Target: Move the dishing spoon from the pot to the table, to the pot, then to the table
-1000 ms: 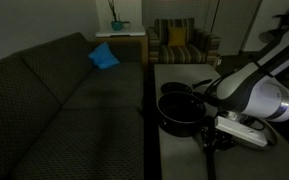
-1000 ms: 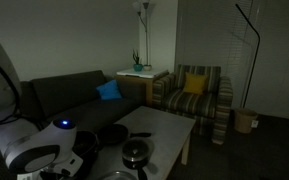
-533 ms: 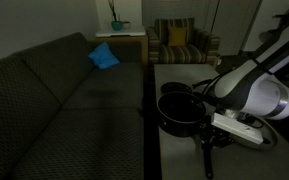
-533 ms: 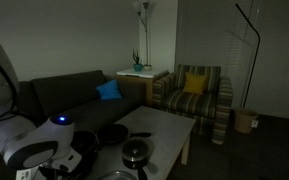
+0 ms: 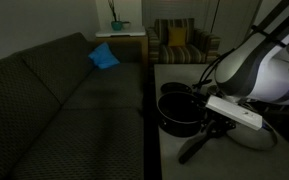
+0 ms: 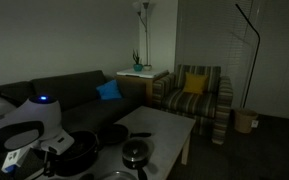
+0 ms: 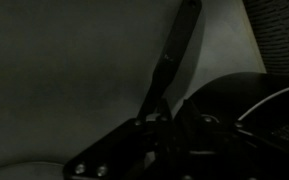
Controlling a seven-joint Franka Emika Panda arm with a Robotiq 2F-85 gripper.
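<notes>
Down by the near edge of the surface (image 5: 164,161), my gripper (image 7: 162,118) is clamped on one end of the dishing spoon (image 7: 172,60). I'm holding it slanted low, I guess so it'll lie flat. The pot (image 5: 179,112) sits just beyond it.

The pot (image 5: 179,112) and spoon (image 5: 195,149) are shown black, the table (image 5: 165,165) pale grey. A blue cushion (image 5: 104,57) is seen at the pot's eleven o'clock, a striped armchair (image 5: 206,47) with yellow cushion (image 5: 175,38) at twelve.
</notes>
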